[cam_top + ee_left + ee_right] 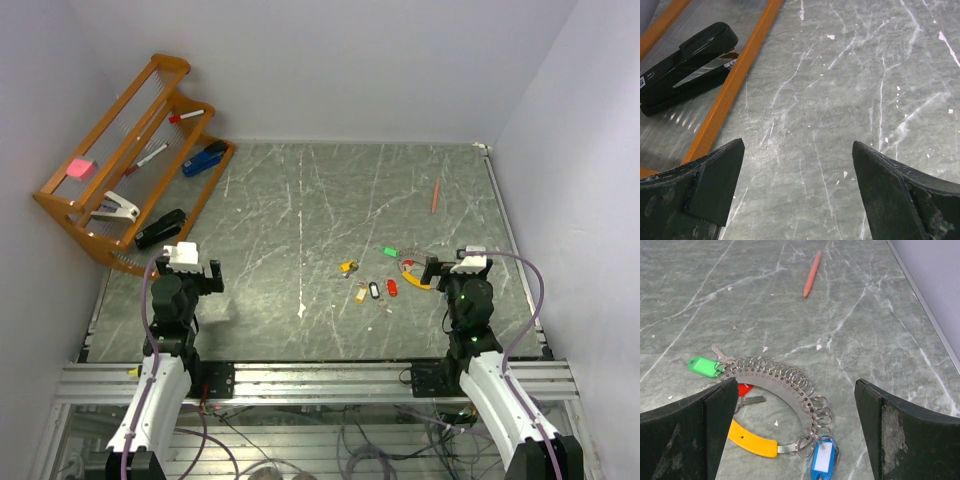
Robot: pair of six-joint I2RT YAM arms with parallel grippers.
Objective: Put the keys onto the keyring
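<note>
Left gripper [798,145] and right gripper [796,385] both gape empty, black stapler [687,57] at upper left, red pen [811,274] upper centre, right gripper's left finger [695,430] half-hiding 1 red-tagged key [744,389] beside the keyring [775,381].

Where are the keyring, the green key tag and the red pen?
keyring [752,439], right wrist view, on its yellow band.
green key tag [704,365], right wrist view, middle of the tag.
red pen [811,274], right wrist view, mid-shaft.
</note>
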